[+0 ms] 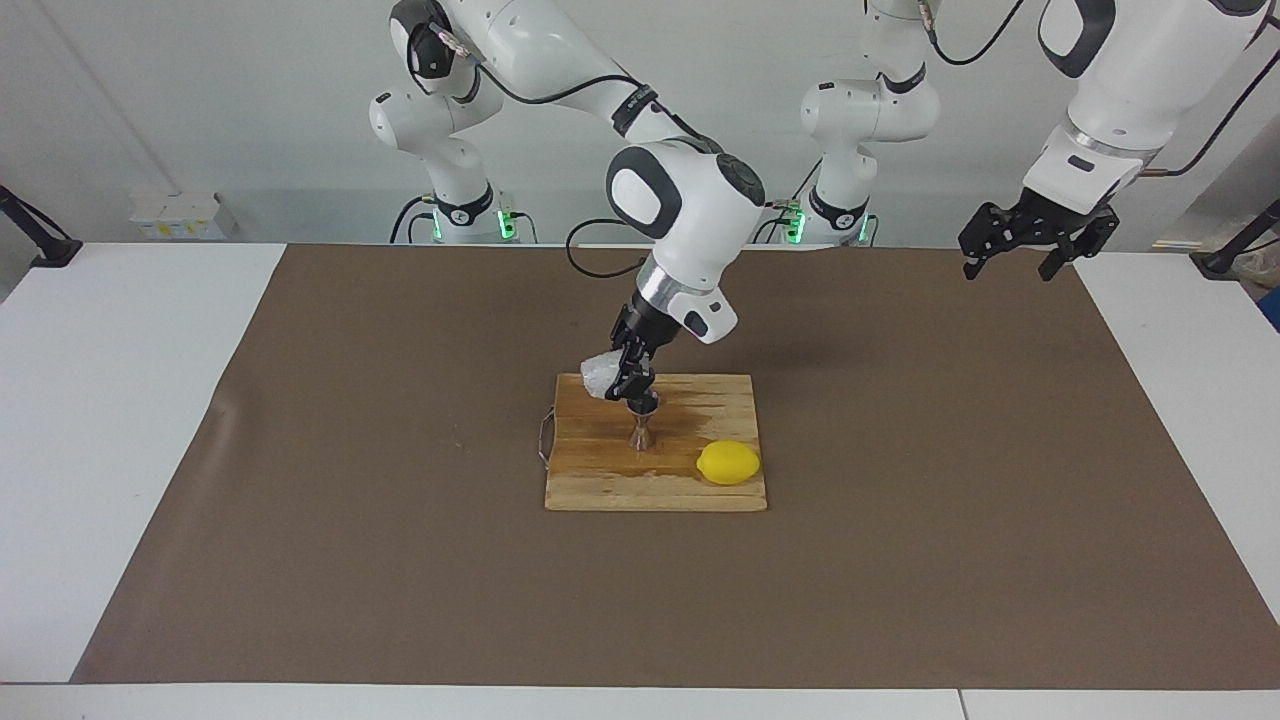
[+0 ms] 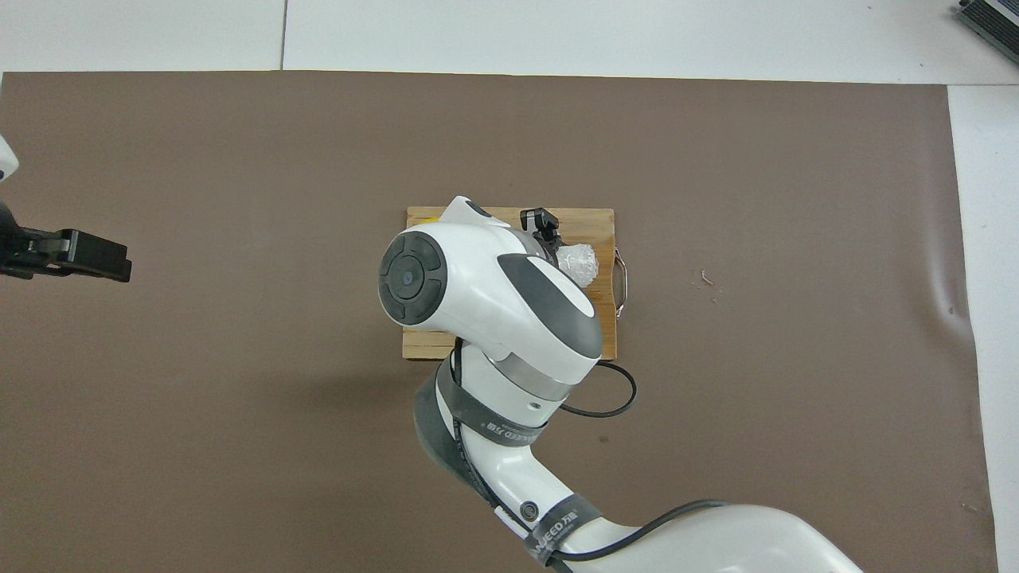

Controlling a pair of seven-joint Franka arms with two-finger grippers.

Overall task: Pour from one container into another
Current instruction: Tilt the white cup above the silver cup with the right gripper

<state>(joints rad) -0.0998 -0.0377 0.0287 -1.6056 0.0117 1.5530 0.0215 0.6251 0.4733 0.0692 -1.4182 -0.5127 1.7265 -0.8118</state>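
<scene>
Facing view: right pincer (image 1: 628, 385) clenches the frosted cup (image 1: 599, 376), tipped over the steel jigger (image 1: 642, 424) standing on the wooden board (image 1: 600, 480); whether anything pours, hard to tell. Farther out sits the lemon (image 1: 728, 462). Left pincer (image 1: 1010, 255) waits, released, over the surface (image 1: 150, 400).

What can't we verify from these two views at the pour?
- Jigger: hidden in the overhead view by the right arm's wrist.
- Lemon: overhead shows only a yellow sliver; the same wrist covers the rest.
- Any liquid leaving the cup or inside the jigger: too small in the facing view.
- Right gripper contact on the cup: fingers largely covered overhead.
- Left gripper, waiting over the mat: cut by the overhead view's edge.
</scene>
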